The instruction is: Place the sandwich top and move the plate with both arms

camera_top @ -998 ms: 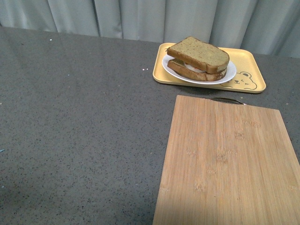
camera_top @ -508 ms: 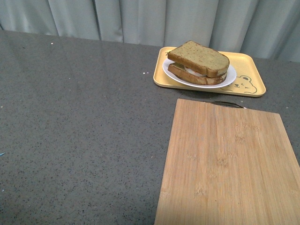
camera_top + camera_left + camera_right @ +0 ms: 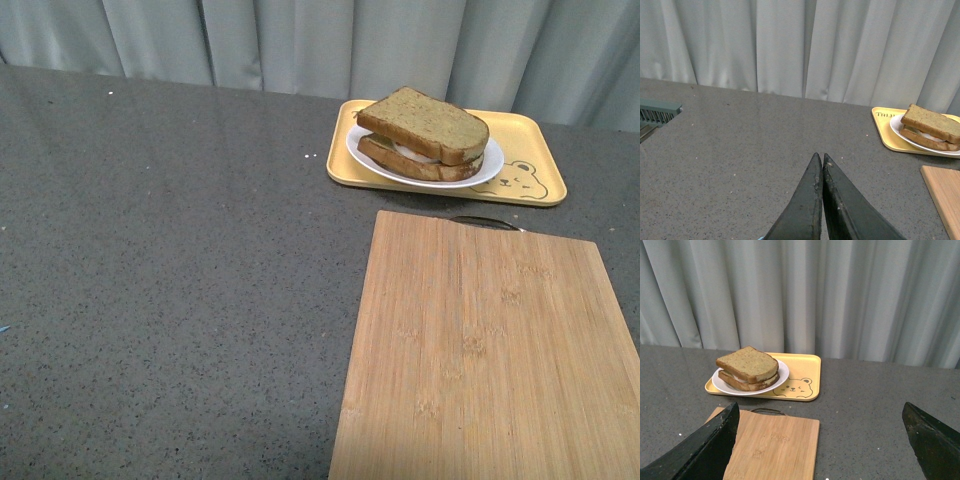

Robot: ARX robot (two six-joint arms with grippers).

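Observation:
The sandwich top [image 3: 425, 116], a thick brown bread slice, lies on a lower slice with white filling on the small white plate [image 3: 489, 165]. It also shows in the left wrist view [image 3: 932, 121] and the right wrist view [image 3: 747, 363]. The plate [image 3: 782, 375] rests on a yellow bear tray [image 3: 535, 145]. Neither arm shows in the front view. My left gripper [image 3: 819, 159] is shut and empty, above the bare counter well away from the plate [image 3: 896, 126]. My right gripper [image 3: 820, 420] is wide open and empty, held back from the sandwich.
A bamboo cutting board [image 3: 480, 340] lies in front of the tray, also in the right wrist view [image 3: 772, 442]. The yellow tray [image 3: 807, 377] sits by grey curtains [image 3: 300, 40]. A grey rack [image 3: 657, 111] shows at the edge of the left wrist view. Dark speckled counter [image 3: 170, 250] spreads left.
The front view shifted slightly between one second ago and half a second ago: tray and board sit a little lower in the picture. Since then nothing has moved.

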